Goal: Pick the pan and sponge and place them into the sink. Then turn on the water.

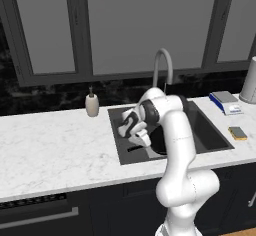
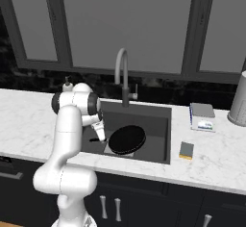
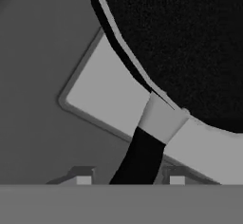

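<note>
The black pan [image 2: 126, 139] lies tilted in the dark sink [image 2: 158, 125], over its lighter square patch [image 3: 109, 99]. My gripper [image 3: 130, 179] hangs low in the sink's left part, and its jaws stand open on either side of the pan's handle [image 3: 137, 161], with a gap on each side. In the base views the gripper [image 2: 101, 134] sits just left of the pan. The yellow sponge [image 2: 186, 150] lies on the counter right of the sink, far from the gripper. No water shows at the faucet [image 2: 122, 72].
A soap dispenser [image 1: 92, 104] stands at the back left of the sink. A flat blue-and-white object [image 2: 202, 117] lies behind the sponge, and a grey cylinder [image 2: 238, 103] stands at the far right. White counter stretches to the left.
</note>
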{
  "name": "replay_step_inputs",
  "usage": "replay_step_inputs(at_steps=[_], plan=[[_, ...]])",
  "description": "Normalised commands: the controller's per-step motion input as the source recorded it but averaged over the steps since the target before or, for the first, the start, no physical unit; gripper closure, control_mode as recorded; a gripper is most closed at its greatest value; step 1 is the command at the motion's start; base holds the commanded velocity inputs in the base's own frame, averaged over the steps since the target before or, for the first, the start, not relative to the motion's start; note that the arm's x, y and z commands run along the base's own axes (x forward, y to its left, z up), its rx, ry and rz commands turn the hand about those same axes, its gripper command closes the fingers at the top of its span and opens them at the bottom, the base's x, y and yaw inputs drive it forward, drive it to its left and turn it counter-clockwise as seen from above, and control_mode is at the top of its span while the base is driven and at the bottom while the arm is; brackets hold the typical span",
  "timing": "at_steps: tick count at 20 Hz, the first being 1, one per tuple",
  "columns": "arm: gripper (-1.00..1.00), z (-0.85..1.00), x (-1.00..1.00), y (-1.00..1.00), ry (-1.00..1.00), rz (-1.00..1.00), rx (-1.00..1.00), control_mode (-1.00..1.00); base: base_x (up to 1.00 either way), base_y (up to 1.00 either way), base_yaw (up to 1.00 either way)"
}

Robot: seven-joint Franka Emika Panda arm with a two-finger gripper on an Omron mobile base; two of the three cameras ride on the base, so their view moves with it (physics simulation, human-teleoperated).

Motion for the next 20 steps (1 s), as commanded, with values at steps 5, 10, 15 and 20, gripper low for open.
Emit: replay_step_inputs(at_steps=[5, 10, 15, 20], plan=[[-1.00, 0.44, -0.23, 0.00, -0.30, 0.01, 0.15, -1.00, 0.00, 0.00, 0.00], [-1.00, 0.74, -0.27, 0.05, -0.41, -0.04, 0.11, -1.00, 0.00, 0.00, 0.00], [-1.00, 1.00, -0.43, 0.20, -0.32, -0.04, 0.02, -1.00, 0.00, 0.00, 0.00], [-1.00, 1.00, -0.55, 0.33, -0.09, 0.00, -0.03, -1.00, 0.00, 0.00, 0.00]])
